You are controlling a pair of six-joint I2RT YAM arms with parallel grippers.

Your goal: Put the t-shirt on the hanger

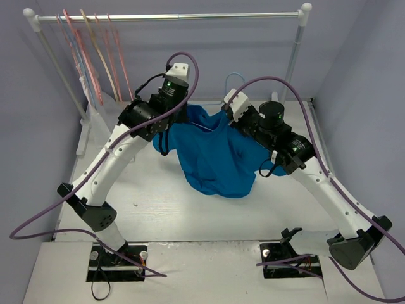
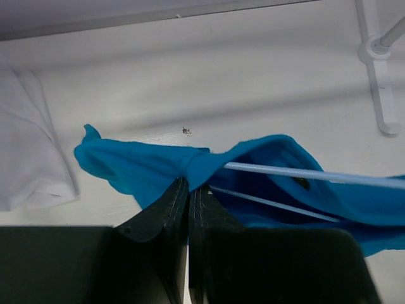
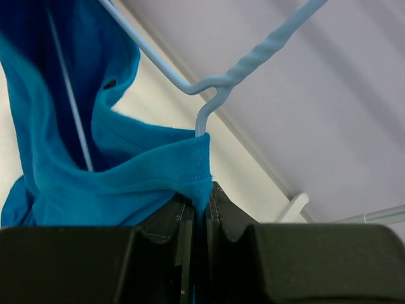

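Observation:
The bright blue t-shirt [image 1: 218,155] hangs bunched between my two grippers above the table. My left gripper [image 1: 179,121] is shut on a fold of its cloth [image 2: 189,183]. My right gripper [image 1: 228,117] is shut on the ribbed collar edge [image 3: 201,196]. The light-blue hanger's [image 1: 235,77] hook rises behind the shirt. In the left wrist view its thin bars [image 2: 304,174] run inside the shirt [image 2: 133,168]. In the right wrist view its twisted neck [image 3: 253,60] comes out just above the collar, and the shirt [image 3: 114,177] drapes to the left.
A white clothes rack [image 1: 171,17] spans the back, with pink and tan hangers [image 1: 88,50] at its left end. Its right foot [image 2: 380,76] stands on the table. A whitish garment [image 2: 25,145] hangs from the rack at the left.

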